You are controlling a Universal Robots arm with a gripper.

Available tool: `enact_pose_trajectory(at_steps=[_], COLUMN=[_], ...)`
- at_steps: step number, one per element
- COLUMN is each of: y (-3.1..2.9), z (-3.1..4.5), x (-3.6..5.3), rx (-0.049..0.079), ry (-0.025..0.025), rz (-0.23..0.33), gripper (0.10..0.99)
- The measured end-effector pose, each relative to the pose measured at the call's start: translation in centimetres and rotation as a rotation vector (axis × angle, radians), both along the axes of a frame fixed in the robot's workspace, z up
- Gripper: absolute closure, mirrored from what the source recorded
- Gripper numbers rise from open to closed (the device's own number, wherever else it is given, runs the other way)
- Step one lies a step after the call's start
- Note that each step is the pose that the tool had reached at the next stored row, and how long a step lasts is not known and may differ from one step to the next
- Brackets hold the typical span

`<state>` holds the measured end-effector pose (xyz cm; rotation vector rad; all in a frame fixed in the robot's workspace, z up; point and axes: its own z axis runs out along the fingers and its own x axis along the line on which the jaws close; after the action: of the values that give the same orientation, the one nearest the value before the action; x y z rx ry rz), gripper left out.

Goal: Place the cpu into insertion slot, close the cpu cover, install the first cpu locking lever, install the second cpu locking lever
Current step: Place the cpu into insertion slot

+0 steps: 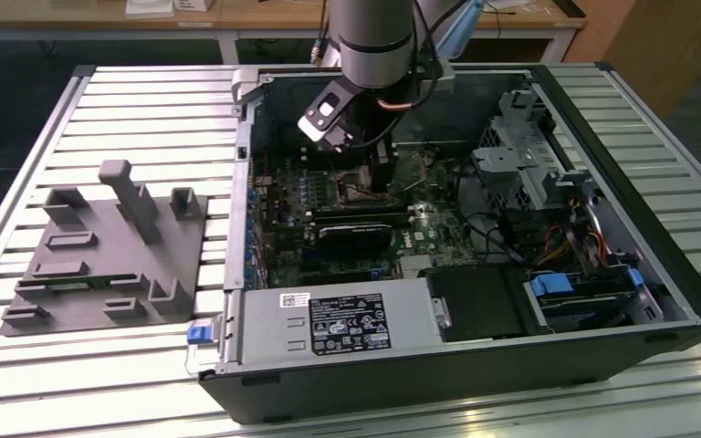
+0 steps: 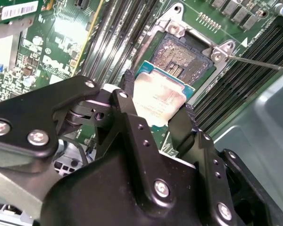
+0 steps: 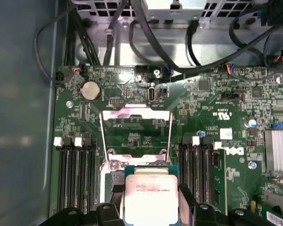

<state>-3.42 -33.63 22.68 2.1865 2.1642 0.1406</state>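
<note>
Gripper (image 1: 379,173) of mine is down inside the open PC case (image 1: 448,383) in the exterior view, tips right over the insertion slot (image 1: 353,189) on the green mobo (image 1: 436,228). Can't tell finger state from this angle. PC case lies on a slatted table (image 1: 83,109). A grey fixture (image 1: 101,251) sits on the exterior view's left, close beside it. The power supply (image 1: 339,324) w/ its label is at the near end of the case.

Second wrist view: gripper (image 2: 158,101) is pinching the cpu (image 2: 162,92), black fingers (image 2: 128,87) on opposite edges. The cpu hangs over one side of the insertion slot (image 2: 181,52), not seated, and the contact field is bare. A thin lever rod (image 2: 254,62) sticks out from one corner. Memory slots (image 2: 115,37) run alongside.

First wrist view: cpu (image 3: 151,197) clamped btwn my fingers (image 3: 108,212), metal top up. The cpu cover (image 3: 134,117) is swung open, lying back beyond the insertion slot (image 3: 114,187), w/ board showing thru its window. Memory slots (image 3: 75,174) are on either side, w/ a coin cell (image 3: 90,90) & cables (image 3: 151,42) farther off.
</note>
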Motion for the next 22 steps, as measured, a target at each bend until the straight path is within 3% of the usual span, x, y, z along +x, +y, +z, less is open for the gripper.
enact_pose_trajectory(at_steps=[10, 22], y=[0.18, 0.47], z=[-0.51, -1.22], x=[-0.40, -1.04], rx=[0.000, 0.000], ry=[0.0001, 0.0000], rz=[0.060, 0.061], gripper=[0.545, 0.545])
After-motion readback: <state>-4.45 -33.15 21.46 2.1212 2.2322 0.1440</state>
